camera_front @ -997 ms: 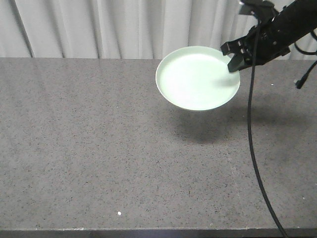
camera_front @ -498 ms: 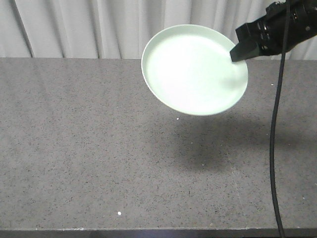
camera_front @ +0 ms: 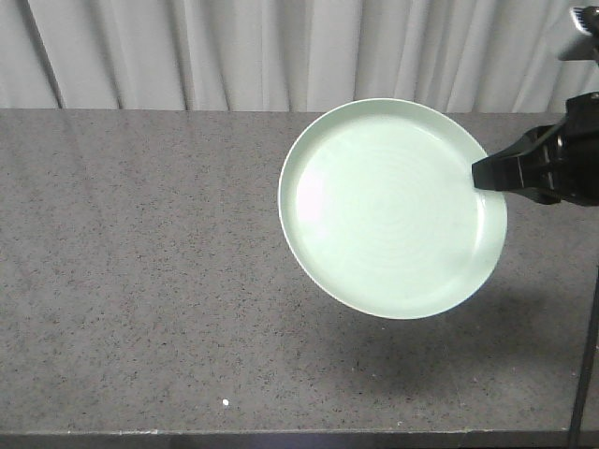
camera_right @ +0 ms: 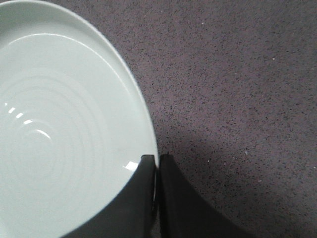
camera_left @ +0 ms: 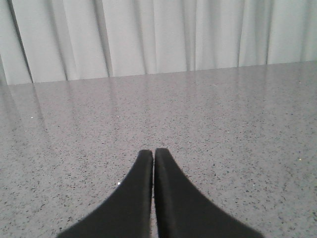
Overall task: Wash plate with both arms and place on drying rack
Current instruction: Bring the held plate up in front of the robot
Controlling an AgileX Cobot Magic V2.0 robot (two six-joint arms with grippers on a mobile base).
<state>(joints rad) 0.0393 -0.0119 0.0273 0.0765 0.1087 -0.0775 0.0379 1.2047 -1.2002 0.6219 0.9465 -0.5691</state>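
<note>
The right claw (camera_front: 479, 175) comes in from the right edge of the front view and pinches the plate (camera_front: 393, 208) at its right rim. In the right wrist view the two black fingers (camera_right: 141, 198) are pressed together on the rim, one on the inner side and one on the outer side. The plate is in the air over the right half of the grey speckled surface (camera_front: 140, 281). It is tilted, so its inside with the faint rings faces the front camera. Its shadow (camera_front: 440, 360) lies on the surface below it. A black cable (camera_front: 586, 374) hangs down at the right edge.

The left claw (camera_left: 154, 151) is pressed together and holds nothing. It is over a bare part of the surface and points towards the white curtain (camera_left: 148, 34) behind.
</note>
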